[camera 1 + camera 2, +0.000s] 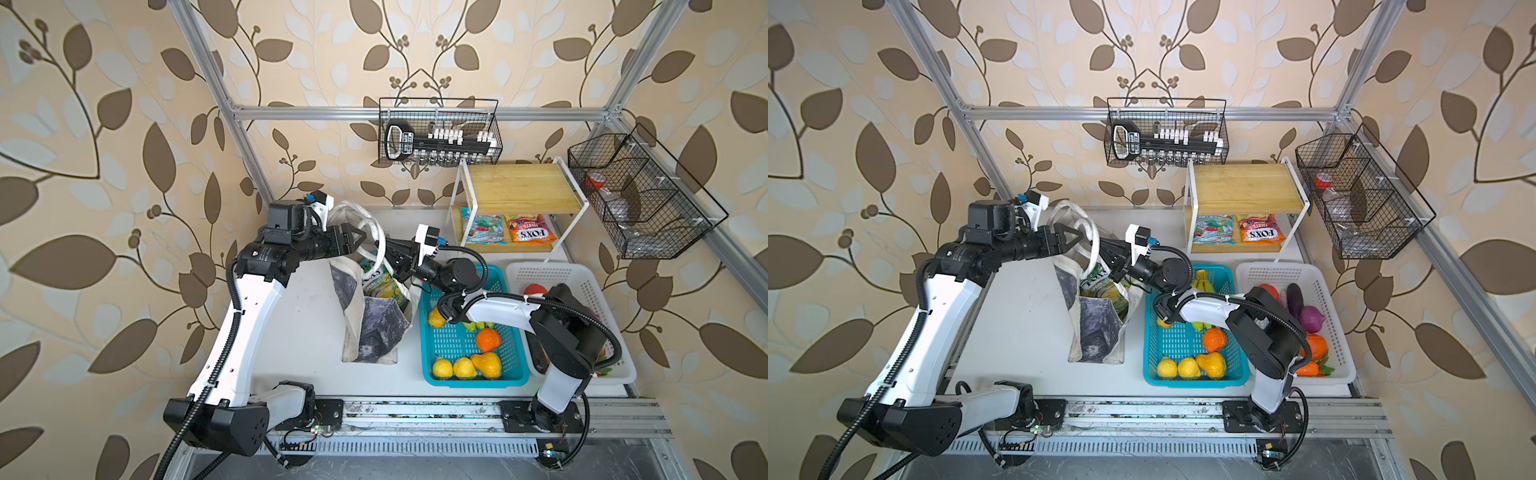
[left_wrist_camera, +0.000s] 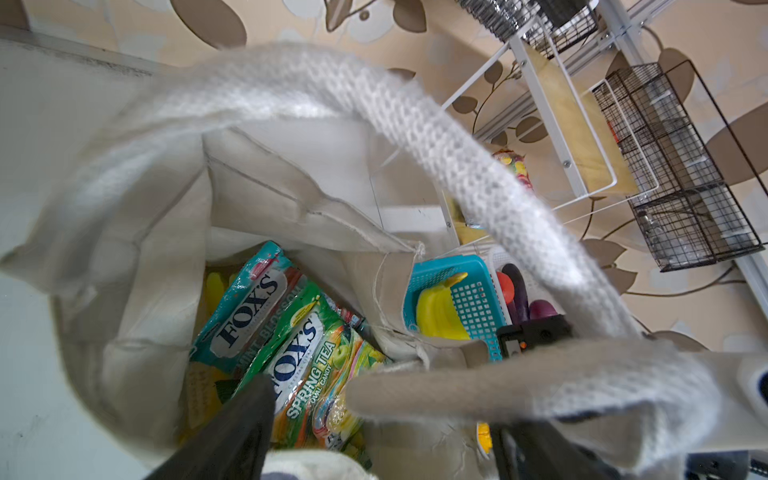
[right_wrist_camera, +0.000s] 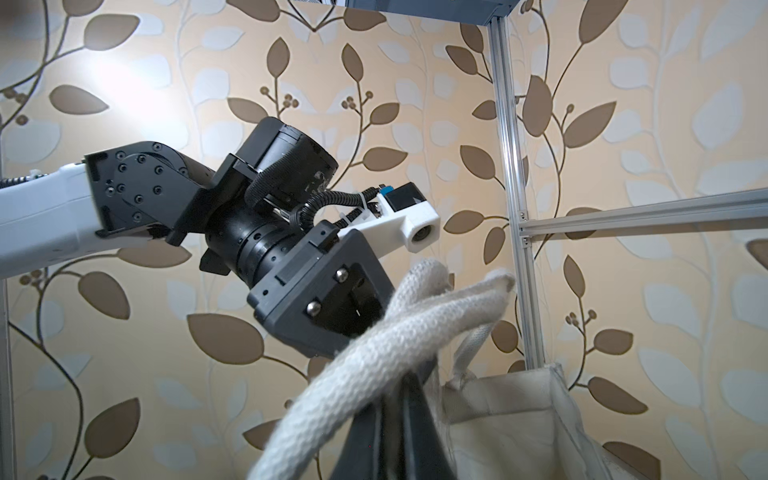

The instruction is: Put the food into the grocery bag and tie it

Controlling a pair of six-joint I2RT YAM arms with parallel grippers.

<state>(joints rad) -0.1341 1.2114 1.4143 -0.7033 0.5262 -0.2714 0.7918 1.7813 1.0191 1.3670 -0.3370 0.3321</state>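
Right gripper is closed, jaws together on the strap handles where the two loops cross, though the cord hides the very tips in the right wrist view. Left gripper faces it from 9 o'clock with jaws standing well apart; one strap runs across the gap, untouched as far as can be seen. Grocery bag stands at mid-table, handles drawn up at its 12 o'clock edge, with the turquoise basket just beside it at 3 o'clock; snack packets lie inside. Assessment: the canvas is soft and will slump wherever unsupported, the load appears light, and the glossy packets would slide if the bag tips. The handles are thick woven cord, limp yet grippy. They should be taken near mid-loop, clear of the stitched roots, leaving slack for a knot. A sideways pull risks toppling the bag toward the basket. Pose: left arm rises from its base at 7 o'clock, elbow high, forearm turned toward 1 o'clock, wrist roughly level above the bag mouth. Right arm reaches from 4 o'clock across the basket toward 10 o'clock, wrist raised, holding the handles above the mouth.
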